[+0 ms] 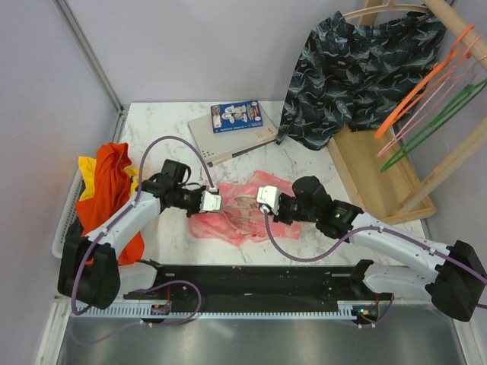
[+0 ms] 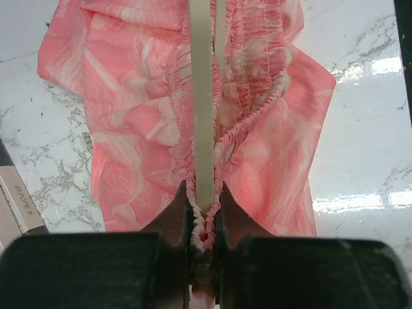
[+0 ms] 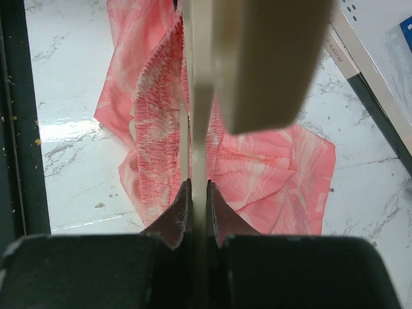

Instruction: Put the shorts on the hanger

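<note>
**A:** At mid-desk [image 1: 171,239], seen from above, the left hand [image 1: 215,201] and right hand [image 1: 260,198] meet over the shorts [image 1: 228,222].

**B:** Left wrist view: it's clenched on the hanger [image 2: 201,96] together with the elastic waist. Right wrist view: it's clamped on the hanger alone. If they lift unevenly, I'd expect the elastic to slip off.

**Gripper** [image 3: 198,187]: mine. Dark fingers [image 3: 177,215] at bottom centre, pressed flat against both sides of the hanger's thin edge.
**Hanger** [image 3: 199,96]: pale beige. It rises straight from my jaws and out the top of the frame. A broader, blurred part fills the upper right.
**Shorts** [image 3: 270,174]: pink with white mottling, lying crumpled on the table [image 3: 71,161]. The gathered waistband [image 3: 154,109] is just left of the hanger.
**Table**: glossy white marble.
**Left edge**: black rail [image 3: 13,129].
**Upper right**: pale box [image 3: 367,61] with a blue corner.
</note>
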Tool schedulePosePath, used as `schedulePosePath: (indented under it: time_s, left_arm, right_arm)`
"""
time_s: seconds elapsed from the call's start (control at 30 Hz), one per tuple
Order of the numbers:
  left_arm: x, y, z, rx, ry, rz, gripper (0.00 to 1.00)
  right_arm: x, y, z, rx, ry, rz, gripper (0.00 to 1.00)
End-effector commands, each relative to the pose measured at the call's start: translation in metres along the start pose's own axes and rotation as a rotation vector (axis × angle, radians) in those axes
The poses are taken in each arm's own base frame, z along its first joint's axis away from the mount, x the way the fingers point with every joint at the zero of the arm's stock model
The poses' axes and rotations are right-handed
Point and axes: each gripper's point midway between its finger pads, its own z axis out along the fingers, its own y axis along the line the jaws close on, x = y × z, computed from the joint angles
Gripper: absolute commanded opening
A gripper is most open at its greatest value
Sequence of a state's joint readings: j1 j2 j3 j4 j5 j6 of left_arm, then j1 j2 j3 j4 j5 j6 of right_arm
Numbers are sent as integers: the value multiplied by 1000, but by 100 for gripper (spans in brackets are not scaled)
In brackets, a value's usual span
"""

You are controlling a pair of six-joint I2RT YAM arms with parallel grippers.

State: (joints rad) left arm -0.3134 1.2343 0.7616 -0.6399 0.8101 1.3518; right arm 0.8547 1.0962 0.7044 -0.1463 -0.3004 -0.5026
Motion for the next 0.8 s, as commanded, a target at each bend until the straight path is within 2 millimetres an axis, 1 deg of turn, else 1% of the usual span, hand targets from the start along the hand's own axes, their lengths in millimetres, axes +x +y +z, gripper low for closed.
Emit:
schedulePosePath:
  time_s: [0.0, 0.03, 0.07, 0.1, 0.13, 0.17, 0.2, 0.23, 0.27, 0.3, 0.33, 0.37, 0.4, 0.43, 0.5, 0.53, 0.57, 0.6, 0.63, 0.67, 0.7, 0.73, 0.77]
  left_arm:
    - [-8, 23, -4, -96, -56, -143, 2]
    - [-5, 31, -10, -129, -61, -184, 2]
    - [-3, 33, -11, -131, -62, -248, 2]
    - [-1, 36, -14, -141, -62, -282, 2]
    - [2, 45, -21, -168, -57, -315, 2]
    - [7, 46, -20, -163, -53, -392, 2]
    - [5, 53, -24, -177, -52, -417, 2]
    - [7, 55, -27, -175, -59, -455, 2]
    - [7, 54, -26, -165, -61, -503, 2]
    - [8, 58, -27, -164, -57, -537, 2]
    - [8, 60, -26, -166, -57, -564, 2]
    - [8, 62, -26, -168, -60, -611, 2]
    - [9, 64, -25, -165, -58, -636, 2]
    - [9, 65, -25, -163, -61, -656, 2]
    - [8, 62, -23, -154, -69, -695, 2]
    - [9, 62, -22, -151, -68, -709, 2]
    - [9, 60, -21, -148, -69, -732, 2]
    - [11, 60, -21, -149, -64, -748, 2]
    - [12, 58, -19, -143, -61, -762, 2]
    - [12, 58, -19, -143, -62, -773, 2]
    - [13, 59, -19, -148, -56, -779, 2]
    - [13, 59, -19, -150, -54, -785, 2]
    - [14, 59, -19, -151, -52, -797, 2]
  right_arm:
    - [-61, -33, -7, 107, -156, 8, 17]
    - [-61, -39, -10, 139, -147, 44, 49]
    - [-65, -52, -16, 200, -137, 79, 66]
    - [-67, -57, -22, 230, -139, 142, 84]
    - [-64, -57, -27, 237, -114, 175, 98]
    - [-74, -67, -37, 268, -129, 201, 98]
    - [-80, -69, -47, 281, -144, 241, 98]
    - [-79, -69, -53, 283, -134, 269, 98]
    - [-85, -72, -63, 301, -148, 282, 98]
    - [-86, -67, -72, 291, -146, 289, 98]
    - [-84, -60, -75, 264, -132, 272, 93]
    - [-76, -53, -75, 236, -105, 266, 86]
    - [-65, -45, -73, 206, -61, 267, 79]
    - [-41, -33, -69, 170, 28, 259, 68]
    - [-1, -20, -58, 131, 159, 246, 62]
    - [13, -21, -54, 153, 205, 228, 59]
    - [30, -19, -48, 158, 250, 202, 59]
    - [38, -20, -37, 160, 278, 189, 59]
    - [48, -22, -33, 181, 326, 176, 57]
    - [45, -23, -27, 194, 342, 194, 56]
    - [56, -20, -16, 180, 392, 214, 55]
    - [57, -17, -11, 167, 409, 214, 54]
    - [52, -12, -5, 155, 406, 193, 55]
